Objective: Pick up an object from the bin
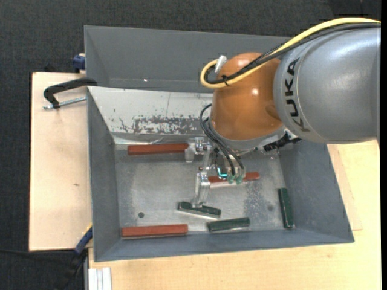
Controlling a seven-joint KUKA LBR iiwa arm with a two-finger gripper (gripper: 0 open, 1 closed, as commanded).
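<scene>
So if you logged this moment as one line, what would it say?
gripper: down in middle of bin | nearest: dark green bar just in front, small red piece beside | held: cannot tell

On my screen the bin is grey, its back wall flecked with dark speckles. The back bar and the front bar are reddish-brown; the middle bar, the low bar and the right bar dark green. The wrist cover is orange, its cable yellow.

Even, fairly bright overhead light; pale glare on bin back wall; soft shadow beneath arm.
</scene>
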